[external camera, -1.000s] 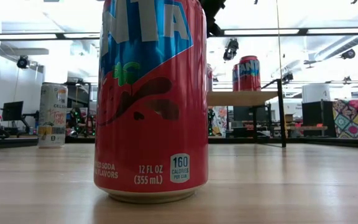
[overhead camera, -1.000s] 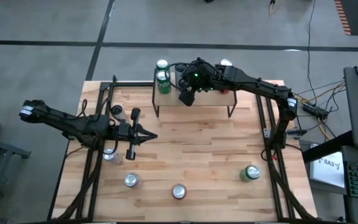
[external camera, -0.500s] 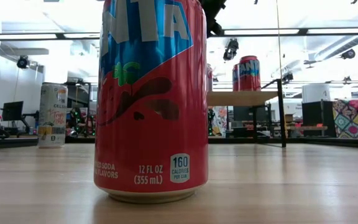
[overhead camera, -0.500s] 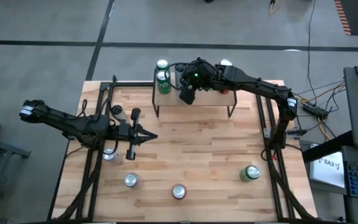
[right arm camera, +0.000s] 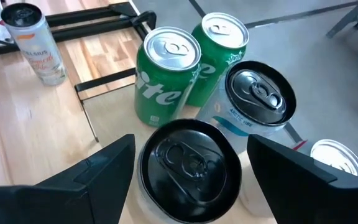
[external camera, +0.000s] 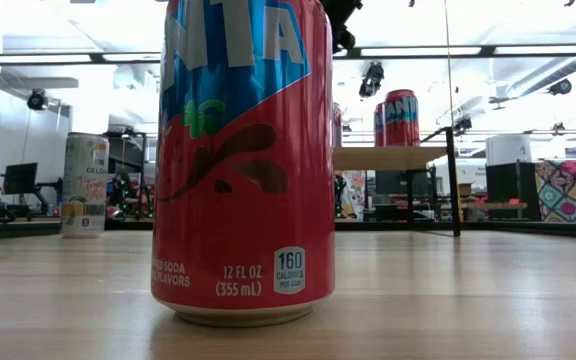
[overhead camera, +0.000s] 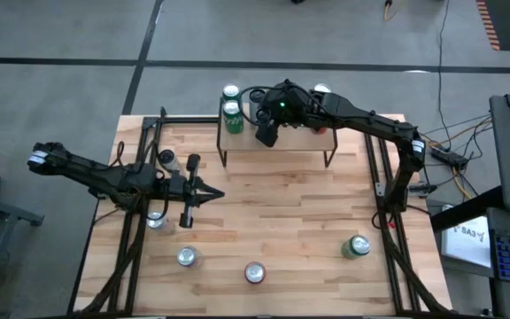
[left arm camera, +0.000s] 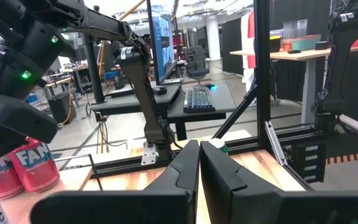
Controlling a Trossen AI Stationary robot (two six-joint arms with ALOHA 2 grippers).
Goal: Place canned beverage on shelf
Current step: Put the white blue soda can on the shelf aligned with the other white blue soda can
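The shelf (overhead camera: 306, 142) stands at the table's far middle, and several cans stand on it. My right gripper (right arm camera: 190, 149) is open above it, one finger on either side of a black-topped can (right arm camera: 190, 163) that stands upright on the shelf; a narrow gap shows at each finger. Two green cans (right arm camera: 166, 74) and a light-blue can (right arm camera: 253, 102) stand just beyond it. My left gripper (overhead camera: 209, 194) waits at the table's left, shut and empty. The shelf also shows in the low view (external camera: 393, 157), with red cans (external camera: 400, 118) on it.
Loose cans stand on the table: a red one (overhead camera: 254, 273) near the front edge, which fills the low view (external camera: 243, 160), a silver one (overhead camera: 186, 257), a green one (overhead camera: 356, 246) and a white slim one (overhead camera: 166, 158). Black frame rails run along both sides.
My right gripper has gone up a little over the shelf, still open; the black-topped can stays standing on the shelf.
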